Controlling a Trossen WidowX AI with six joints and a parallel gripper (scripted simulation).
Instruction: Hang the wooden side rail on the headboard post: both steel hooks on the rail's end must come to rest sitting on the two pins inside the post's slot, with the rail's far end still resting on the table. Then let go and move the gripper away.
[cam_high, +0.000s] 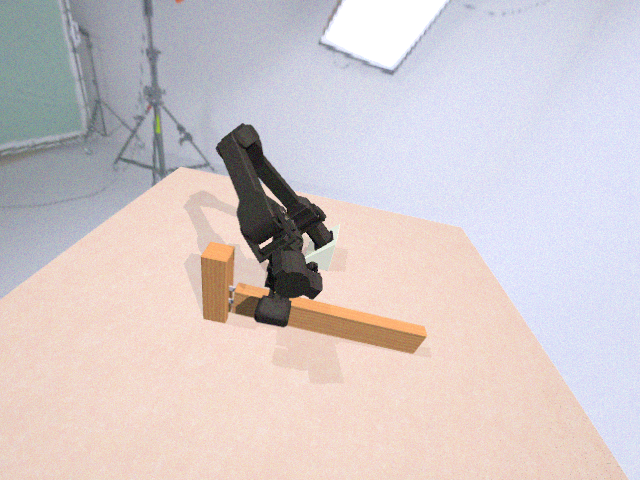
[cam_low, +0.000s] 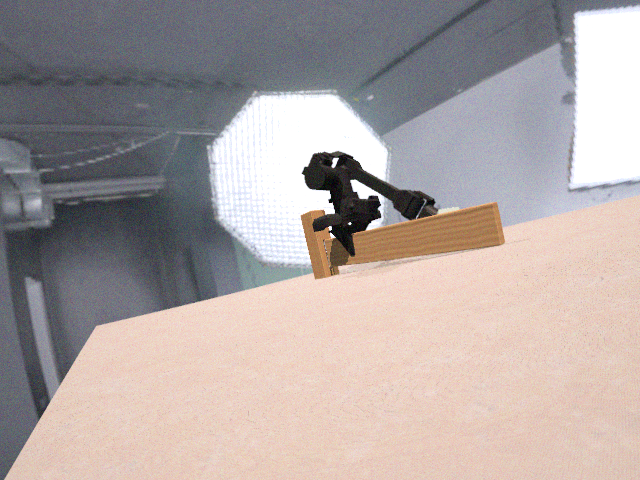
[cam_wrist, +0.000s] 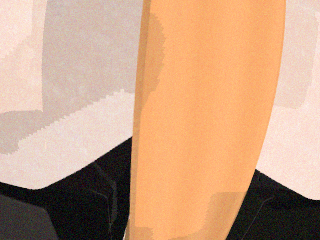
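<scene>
The wooden rail (cam_high: 356, 328) (cam_low: 429, 237) (cam_wrist: 210, 100) stands on edge, its near end raised a little and its far end low at the table. My gripper (cam_high: 276, 303) (cam_low: 347, 244) (cam_wrist: 182, 215) is shut on the rail close to the hook end, one finger on each side. The headboard post (cam_high: 214, 286) (cam_low: 313, 248) stands upright just beyond that end. Steel hooks (cam_high: 231, 301) show in the narrow gap between rail and post. The slot and pins are hidden, so I cannot tell whether the hooks sit on the pins.
A pale green angular piece (cam_high: 325, 257) (cam_low: 448, 210) stands behind the rail, beside the arm's base. The arm reaches over the rail from the back. The table (cam_high: 155, 403) (cam_low: 310, 372) extends around the post and rail.
</scene>
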